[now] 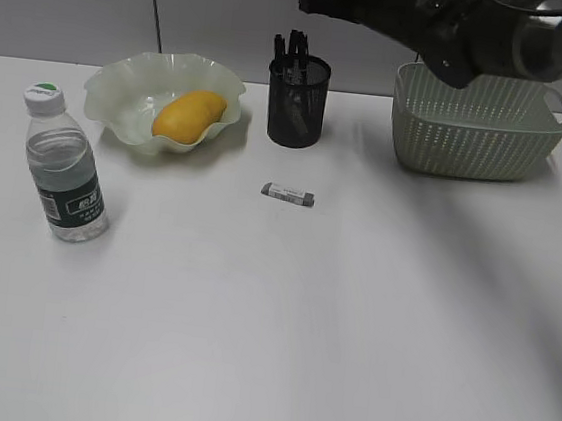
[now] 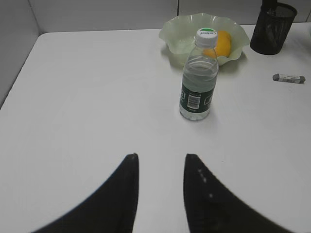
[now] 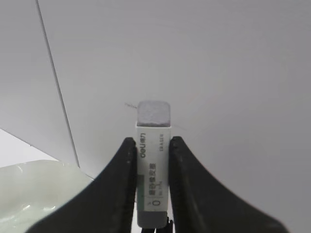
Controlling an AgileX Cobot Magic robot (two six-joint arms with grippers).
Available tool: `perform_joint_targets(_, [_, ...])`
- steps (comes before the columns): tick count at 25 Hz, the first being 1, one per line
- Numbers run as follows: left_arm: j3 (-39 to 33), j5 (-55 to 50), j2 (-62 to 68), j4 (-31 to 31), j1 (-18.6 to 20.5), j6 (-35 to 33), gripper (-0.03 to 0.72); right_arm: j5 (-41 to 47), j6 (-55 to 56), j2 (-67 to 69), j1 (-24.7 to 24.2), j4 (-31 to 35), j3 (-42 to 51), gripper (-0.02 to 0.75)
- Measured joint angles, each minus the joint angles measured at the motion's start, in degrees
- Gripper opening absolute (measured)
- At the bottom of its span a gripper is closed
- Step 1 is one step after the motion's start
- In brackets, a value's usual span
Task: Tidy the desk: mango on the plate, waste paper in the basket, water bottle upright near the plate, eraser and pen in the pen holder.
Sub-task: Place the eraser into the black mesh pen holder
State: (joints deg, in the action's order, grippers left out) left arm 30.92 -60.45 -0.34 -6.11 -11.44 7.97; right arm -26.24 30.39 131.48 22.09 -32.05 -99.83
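1. Right gripper (image 3: 152,145) is clamped on an eraser (image 3: 153,165), held up before the wall
2. Left gripper (image 2: 160,162) is parted, empty; the water bottle (image 2: 198,77) stands ahead, the mango (image 2: 221,42) on the plate (image 2: 180,34) beyond

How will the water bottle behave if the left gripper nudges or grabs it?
The water bottle stands upright, tall on a narrow base, so a high push would probably tip it. It looks nearly full, so likely heavy for its size. The clear smooth plastic may slip or dent; gripping at the label seems safer.

Probably office, white desk (image 1: 349,328), pen holder (image 1: 297,100)
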Motion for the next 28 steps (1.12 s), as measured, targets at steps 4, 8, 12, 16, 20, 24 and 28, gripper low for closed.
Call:
perform_joint_targets(4, [0.0,-0.07,0.0,0.0,0.0,0.0,0.237,0.05,1.62,2.49,0.0,-0.13,-3.48,0.167])
perform_joint_targets(8, [0.0,-0.07,0.0,0.0,0.0,0.0,0.237,0.43,1.94,2.93,0.0,-0.2,-4.28,0.167])
perform_joint_targets(12, [0.0,-0.07,0.0,0.0,0.0,0.0,0.237,2.32,3.08,2.93,0.0,-0.68,-4.33,0.167])
perform_joint_targets(16, [0.0,-0.07,0.0,0.0,0.0,0.0,0.237,2.42,7.18,2.93,0.0,-5.35,-4.33,0.195])
perform_joint_targets(20, [0.0,-0.07,0.0,0.0,0.0,0.0,0.237,2.0,9.65,2.94,0.0,-8.9,-4.33,0.351])
perform_joint_targets(24, [0.0,-0.07,0.0,0.0,0.0,0.0,0.237,1.81,10.26,2.94,0.0,-9.51,-4.39,0.461])
perform_joint_targets(28, [0.0,-0.07,0.0,0.0,0.0,0.0,0.237,4.09,13.24,2.15,0.0,-10.1,-4.39,0.491])
